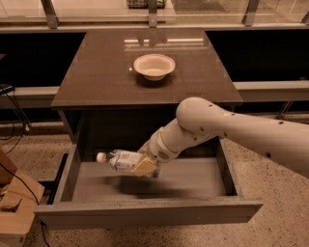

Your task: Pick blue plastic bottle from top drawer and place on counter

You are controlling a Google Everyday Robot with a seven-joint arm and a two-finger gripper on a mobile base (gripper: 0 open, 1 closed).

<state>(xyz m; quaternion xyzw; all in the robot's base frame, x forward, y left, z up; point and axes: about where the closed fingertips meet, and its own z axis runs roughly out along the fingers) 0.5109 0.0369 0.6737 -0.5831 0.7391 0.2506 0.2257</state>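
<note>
The top drawer (145, 212) stands pulled open below the counter (96, 72). My gripper (143, 165) reaches in from the right and is shut on the blue plastic bottle (119, 159). The bottle lies roughly level, white cap pointing left, lifted clear of the drawer floor with its shadow beneath. My white arm (231, 128) crosses the drawer's right side and hides part of its back.
A white round bowl (154, 66) sits on the counter near its middle back. A pale ledge with metal posts (153, 12) runs behind. A cardboard box (14, 202) and cables lie on the floor at left.
</note>
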